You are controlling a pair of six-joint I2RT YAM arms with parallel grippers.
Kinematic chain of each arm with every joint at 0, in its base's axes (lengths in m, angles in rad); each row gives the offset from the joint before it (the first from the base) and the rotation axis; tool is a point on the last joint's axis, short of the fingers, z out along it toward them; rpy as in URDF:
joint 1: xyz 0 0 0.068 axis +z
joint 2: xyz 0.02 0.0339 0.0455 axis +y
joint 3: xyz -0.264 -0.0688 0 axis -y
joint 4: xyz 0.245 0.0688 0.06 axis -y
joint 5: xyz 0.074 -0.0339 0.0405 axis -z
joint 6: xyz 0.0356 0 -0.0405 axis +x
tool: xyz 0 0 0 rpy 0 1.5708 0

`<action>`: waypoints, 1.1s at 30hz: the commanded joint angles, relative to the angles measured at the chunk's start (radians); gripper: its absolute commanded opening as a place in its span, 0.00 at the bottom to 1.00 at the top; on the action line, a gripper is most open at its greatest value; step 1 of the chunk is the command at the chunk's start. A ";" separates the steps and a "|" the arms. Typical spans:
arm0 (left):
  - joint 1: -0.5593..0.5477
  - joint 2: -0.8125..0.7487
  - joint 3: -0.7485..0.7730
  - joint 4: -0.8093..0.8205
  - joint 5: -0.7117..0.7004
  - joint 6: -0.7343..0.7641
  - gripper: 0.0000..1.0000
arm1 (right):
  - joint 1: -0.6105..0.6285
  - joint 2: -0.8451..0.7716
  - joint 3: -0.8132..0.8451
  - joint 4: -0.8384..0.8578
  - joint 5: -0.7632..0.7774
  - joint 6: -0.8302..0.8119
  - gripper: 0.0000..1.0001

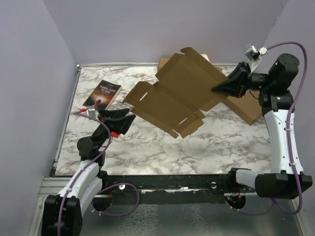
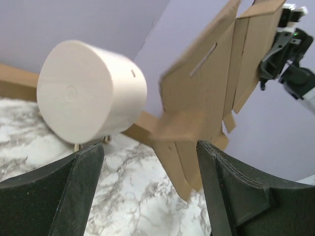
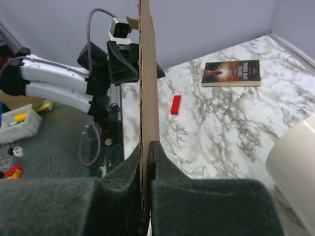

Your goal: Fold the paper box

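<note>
Item: paper box [image 1: 170, 93], a brown die-cut sheet, not yet folded, flaps and slots showing.

Location: lifted off the table [image 1: 221, 142] and tilted. Its right end hangs over a thicker carton [image 1: 248, 110] that lies on the marble.

Right gripper [image 1: 222, 88]: pinching the sheet's right edge, pads pressed together on the cardboard (its wrist view shows the sheet edge-on, rising straight from between the pads).

Left gripper [image 1: 119, 119]: spread wide with nothing between its fingers, high above the table and near the sheet's left flap but apart from it.

Also present: book [image 1: 103, 93], flat at the far left; pale roll [image 2: 91, 96] on the marble, beyond the left fingers.

Step in hand, as judged: bringing the free claw onto the sheet so a flap can be creased.

Handling notes: approach the left flap along its own plane. Take a plain edge, clear of slots and tabs, and close on one layer only. Keep the right pinch steady, since a sheet held by one edge will likely swing. Lowering the sheet onto the marble would give a firm surface. Bend along a scored line, not across a panel.
</note>
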 commanded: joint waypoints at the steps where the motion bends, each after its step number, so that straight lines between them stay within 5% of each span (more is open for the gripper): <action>1: -0.008 0.050 0.030 0.267 -0.036 -0.087 0.79 | -0.005 -0.015 -0.039 0.477 -0.073 0.454 0.01; 8: -0.064 0.129 0.041 0.432 -0.032 -0.161 0.80 | -0.005 -0.016 -0.071 0.638 -0.063 0.609 0.01; 23: -0.296 0.210 0.111 0.356 -0.177 -0.005 0.75 | -0.004 -0.014 -0.134 0.815 -0.053 0.783 0.01; 28: -0.324 0.272 0.148 0.397 -0.172 0.008 0.56 | -0.004 -0.013 -0.143 0.814 -0.060 0.781 0.01; 33: -0.326 0.294 0.160 0.411 -0.166 0.025 0.21 | -0.004 -0.011 -0.160 0.757 -0.078 0.708 0.01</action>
